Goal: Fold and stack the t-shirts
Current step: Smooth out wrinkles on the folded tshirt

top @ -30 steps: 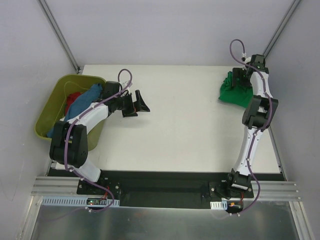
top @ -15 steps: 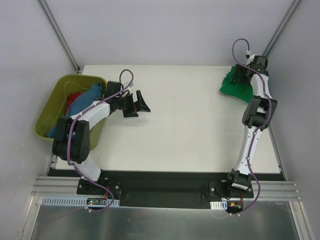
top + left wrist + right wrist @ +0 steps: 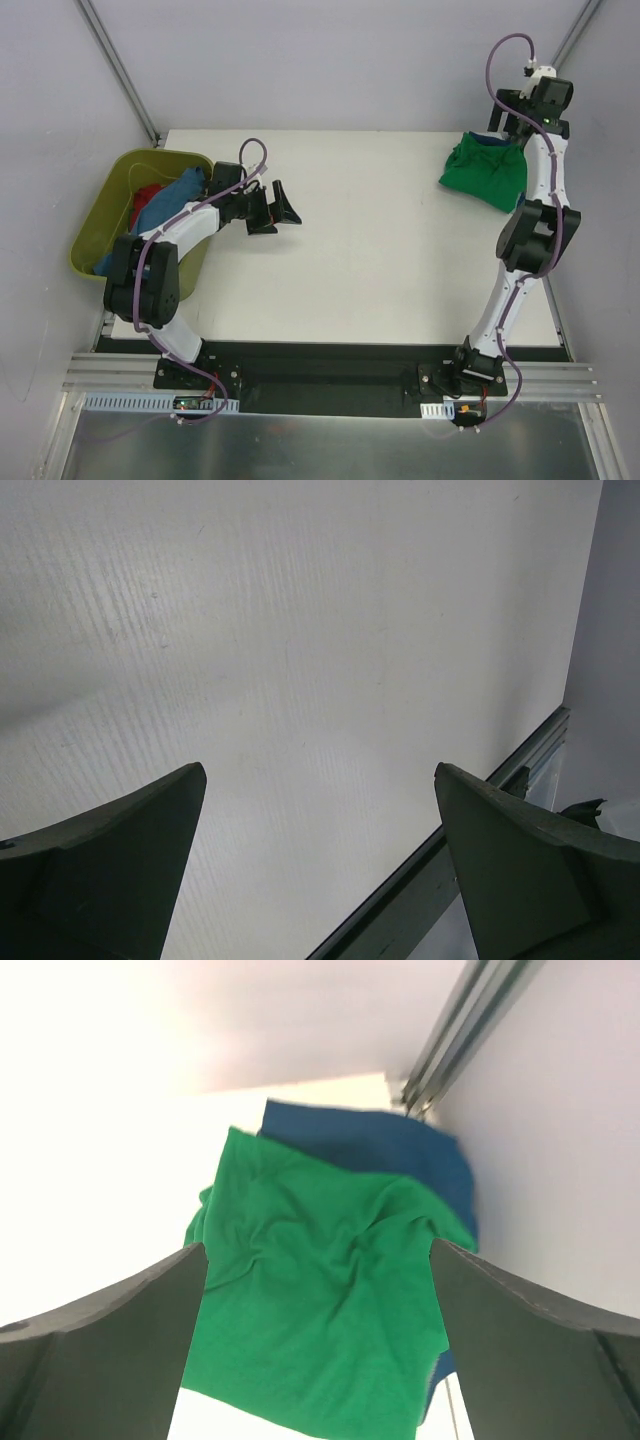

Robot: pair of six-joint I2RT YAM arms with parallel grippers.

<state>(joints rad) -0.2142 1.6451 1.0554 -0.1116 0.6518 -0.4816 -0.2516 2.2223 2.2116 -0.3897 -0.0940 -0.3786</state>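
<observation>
Green cloth: the green t-shirt (image 3: pixel 320 1300) lies rumpled and roughly folded at the far right corner of the table (image 3: pixel 380 260). It rests on a darker blue t-shirt (image 3: pixel 370 1145), whose edge shows beyond it toward the wall. Judgement: light, limp cloth that is not slippery. It would sag and fall open if lifted by one point, so pinch a hem or folded edge, not the middle. Right gripper (image 3: pixel 318 1248) hovers above the pile, fingers spread wide, holding nothing. Left gripper (image 3: pixel 278 212) hangs over bare table just beside the olive-green tub (image 3: pixel 95 235), fingers likewise apart and empty. Tub holds a red t-shirt (image 3: pixel 148 195) and a mid-blue t-shirt (image 3: pixel 170 200), bunched, not yet folded.
</observation>
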